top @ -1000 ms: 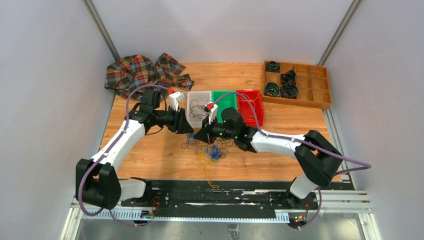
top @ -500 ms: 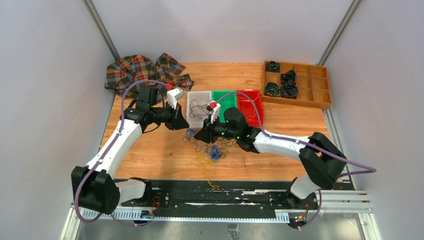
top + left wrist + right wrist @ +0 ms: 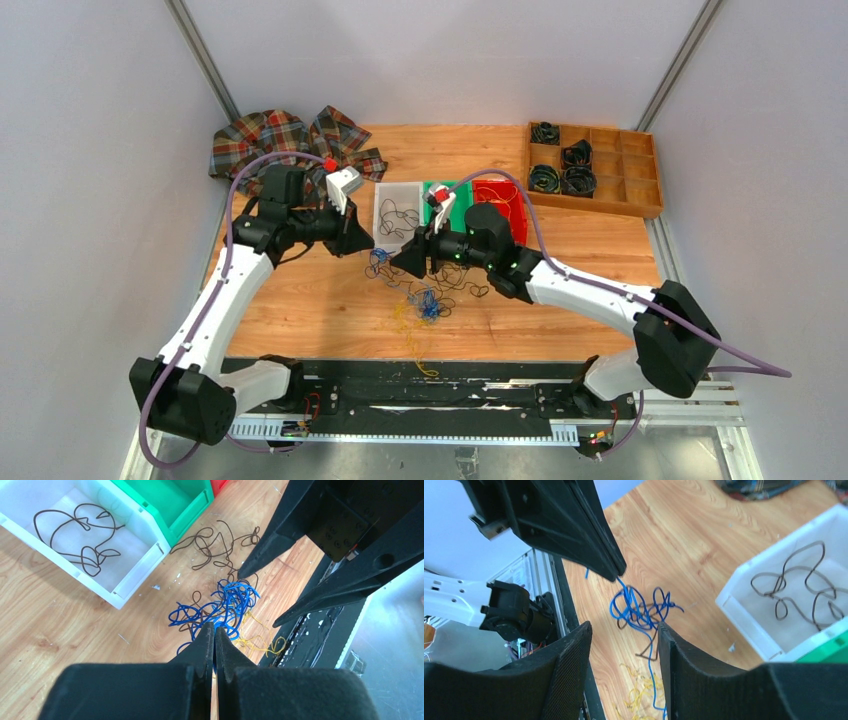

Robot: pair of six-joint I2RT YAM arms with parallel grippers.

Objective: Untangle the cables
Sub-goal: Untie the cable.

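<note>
One blue strand point(image 3: 624, 587) of the cables point(image 3: 225, 600), heaped on the table point(image 3: 300, 310) beside the white bin point(image 3: 142, 572), was pinched by the left gripper point(image 3: 214, 630); the right gripper point(image 3: 624, 627) gaped. Separating seemed underway; next, that strand likely needed drawing clear.

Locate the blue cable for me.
In the top view the blue cable hangs from the shut left gripper at mid-table, just nearer the arms than the white bin.

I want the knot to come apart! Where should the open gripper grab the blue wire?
Probably a loose outer loop of the blue wire, from the side: the left gripper already pinches one strand up, so the loops hang open for the right gripper.
</note>
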